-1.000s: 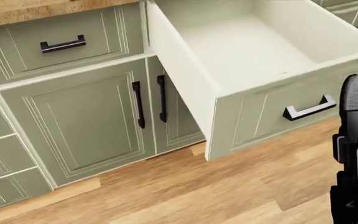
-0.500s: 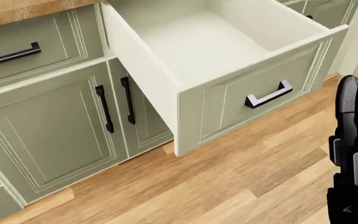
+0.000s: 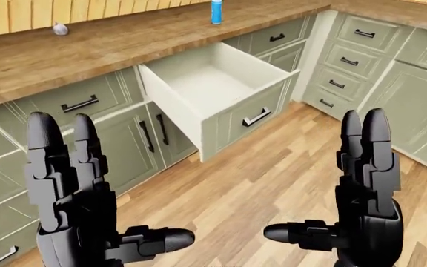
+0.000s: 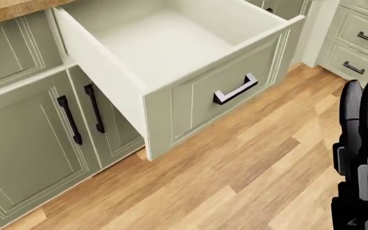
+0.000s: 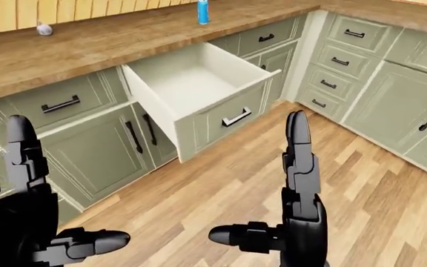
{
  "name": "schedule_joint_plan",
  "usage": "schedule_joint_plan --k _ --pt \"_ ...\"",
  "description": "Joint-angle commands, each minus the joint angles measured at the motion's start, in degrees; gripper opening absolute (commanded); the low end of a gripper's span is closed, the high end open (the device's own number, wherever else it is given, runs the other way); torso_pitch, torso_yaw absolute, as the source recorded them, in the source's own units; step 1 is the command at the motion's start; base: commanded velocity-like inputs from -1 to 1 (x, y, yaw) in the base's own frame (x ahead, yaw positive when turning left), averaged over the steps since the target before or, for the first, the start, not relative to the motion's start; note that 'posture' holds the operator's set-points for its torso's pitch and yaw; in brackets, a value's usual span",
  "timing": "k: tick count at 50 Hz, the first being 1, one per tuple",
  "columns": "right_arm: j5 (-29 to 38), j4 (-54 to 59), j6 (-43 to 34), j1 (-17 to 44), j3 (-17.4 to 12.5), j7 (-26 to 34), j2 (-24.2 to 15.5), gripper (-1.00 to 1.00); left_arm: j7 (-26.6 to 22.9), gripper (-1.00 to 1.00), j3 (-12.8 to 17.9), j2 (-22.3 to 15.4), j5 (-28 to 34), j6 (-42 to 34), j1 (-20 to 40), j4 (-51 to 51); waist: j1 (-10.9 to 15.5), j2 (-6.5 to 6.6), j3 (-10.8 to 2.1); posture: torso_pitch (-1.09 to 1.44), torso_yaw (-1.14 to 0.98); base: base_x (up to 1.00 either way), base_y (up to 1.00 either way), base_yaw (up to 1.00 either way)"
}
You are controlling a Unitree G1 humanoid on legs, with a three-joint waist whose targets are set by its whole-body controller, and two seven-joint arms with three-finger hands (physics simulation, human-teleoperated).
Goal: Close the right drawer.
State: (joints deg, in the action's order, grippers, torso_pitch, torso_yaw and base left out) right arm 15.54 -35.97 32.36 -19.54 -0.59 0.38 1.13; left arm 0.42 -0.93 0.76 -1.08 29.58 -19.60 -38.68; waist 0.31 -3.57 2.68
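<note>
The right drawer (image 3: pixel 221 97) stands pulled far out of the sage-green cabinets, empty inside, with a black bar handle (image 3: pixel 256 117) on its face. In the head view the drawer (image 4: pixel 171 52) fills the top and its handle (image 4: pixel 235 90) sits at centre. My left hand (image 3: pixel 87 189) is raised at the left-eye view's lower left, fingers straight up, open and holding nothing. My right hand (image 3: pixel 365 183) is raised at the lower right, also open and empty. Both hands are well short of the drawer, with bare floor between.
A wooden counter (image 3: pixel 125 39) runs above the drawers, carrying a blue bottle (image 3: pixel 216 11) and a small grey object (image 3: pixel 60 29). More drawers (image 3: pixel 343 55) and cabinet doors (image 3: pixel 414 94) fill the corner on the right. Wood floor (image 3: pixel 258 183) lies below.
The whole head view has shifted: the drawer and cabinets slid leftward in the picture, so the camera moved right. My right hand stays at the right edge.
</note>
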Motion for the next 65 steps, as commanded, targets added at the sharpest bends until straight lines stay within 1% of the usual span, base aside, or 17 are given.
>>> schedule_joint_plan --k 1,2,4,11,14,15,24,28,29,39,42,43,45,50,56,57,65 --pt "-0.4 -1.6 0.8 0.3 -0.3 -0.5 -0.1 1.0 -0.2 1.0 -0.3 0.0 0.1 0.9 0.3 -1.6 -0.4 -1.05 -0.46 0.0 0.0 0.0 0.0 -0.25" --pt "-0.4 -1.6 0.7 0.4 -0.3 -0.5 -0.1 1.0 -0.2 1.0 -0.3 0.0 0.2 0.9 0.3 -1.6 -0.9 1.27 -0.06 0.0 0.0 0.0 0.0 -0.26" --pt "-0.4 -1.8 0.7 0.2 -0.3 -0.5 -0.1 1.0 -0.2 1.0 -0.3 0.0 0.1 1.0 0.3 -1.6 -1.0 0.93 -0.18 0.0 0.0 0.0 0.0 -0.25" --pt "-0.1 -1.6 1.0 0.0 -0.2 -0.6 -0.1 1.0 -0.3 1.0 -0.3 0.0 0.1 1.4 0.4 -1.1 -0.4 4.54 0.94 0.0 0.0 0.0 0.0 -0.25" --pt "0.1 -1.0 1.2 0.1 -0.1 -0.8 -0.1 1.0 -0.4 1.0 -0.2 -0.1 0.0 1.8 0.4 -0.7 -0.1 8.92 -0.14 0.0 0.0 0.0 0.0 -0.25" --pt "0.1 -0.9 1.1 0.3 0.0 -0.8 -0.1 1.0 -0.4 1.0 -0.2 0.0 0.0 1.9 0.4 -0.6 0.6 7.05 0.23 0.0 0.0 0.0 0.0 -0.25" --pt "0.3 -0.5 1.3 0.4 0.1 -1.1 -0.2 1.0 -0.5 1.0 -0.2 0.0 0.0 2.4 0.5 0.0 0.2 3.87 0.25 0.0 0.0 0.0 0.0 -0.25" --pt "0.2 -0.4 0.9 0.9 0.0 -1.1 -0.3 1.0 -0.4 1.0 -0.2 0.0 0.1 2.3 0.6 -0.1 -0.2 -1.41 -1.02 0.0 0.0 0.0 0.0 -0.25" --pt "0.1 -0.4 0.6 1.2 -0.2 -1.0 -0.4 1.0 -0.4 1.0 -0.2 0.0 0.1 2.3 0.5 -0.1 -0.9 0.98 -0.35 0.0 0.0 0.0 0.0 -0.25" --pt "0.4 -0.5 1.3 0.2 0.2 -1.2 -0.3 1.0 -0.4 1.0 -0.3 0.0 0.1 2.2 0.4 -0.3 -0.4 4.96 1.04 0.0 0.0 0.0 0.0 -0.25" --pt "0.4 -0.7 1.3 0.1 0.2 -1.3 -0.3 1.0 -0.3 1.0 -0.3 0.0 0.1 2.0 0.4 -0.6 0.1 9.79 -0.43 0.0 0.0 0.0 0.0 -0.25" --pt "0.5 -0.7 1.3 0.0 0.2 -1.3 -0.3 1.0 -0.4 1.0 -0.3 0.0 0.1 1.9 0.3 -0.7 0.8 6.33 0.7 0.0 0.0 0.0 0.0 -0.25" --pt "0.5 -0.6 1.3 0.0 0.3 -1.3 -0.3 1.0 -0.4 1.0 -0.3 0.0 0.1 2.0 0.4 -0.6 0.4 7.32 0.55 0.0 0.0 0.0 0.0 -0.25" --pt "0.8 -0.5 1.3 0.2 0.4 -1.4 -0.3 1.0 -0.4 1.0 -0.5 -0.1 0.2 1.9 0.2 -0.8 0.2 4.91 0.33 0.0 0.0 0.0 0.0 -0.25" --pt "0.9 0.1 1.4 0.4 0.4 -1.5 -0.4 1.0 -0.3 1.0 -0.6 -0.1 0.3 1.1 0.2 -1.6 -0.4 -1.11 -0.46 0.0 0.0 0.0 0.0 -0.25" --pt "1.0 0.2 1.6 0.2 0.5 -1.6 -0.4 1.0 -0.2 1.0 -0.5 -0.1 0.4 1.2 0.2 -1.3 -0.9 1.15 -0.08 0.0 0.0 0.0 0.0 -0.25" --pt "1.4 0.7 1.4 0.7 0.5 -1.8 -0.5 1.0 -0.2 1.0 -0.5 -0.1 0.4 0.8 0.3 -1.7 -0.4 3.8 0.8 0.0 0.0 0.0 0.0 -0.25"
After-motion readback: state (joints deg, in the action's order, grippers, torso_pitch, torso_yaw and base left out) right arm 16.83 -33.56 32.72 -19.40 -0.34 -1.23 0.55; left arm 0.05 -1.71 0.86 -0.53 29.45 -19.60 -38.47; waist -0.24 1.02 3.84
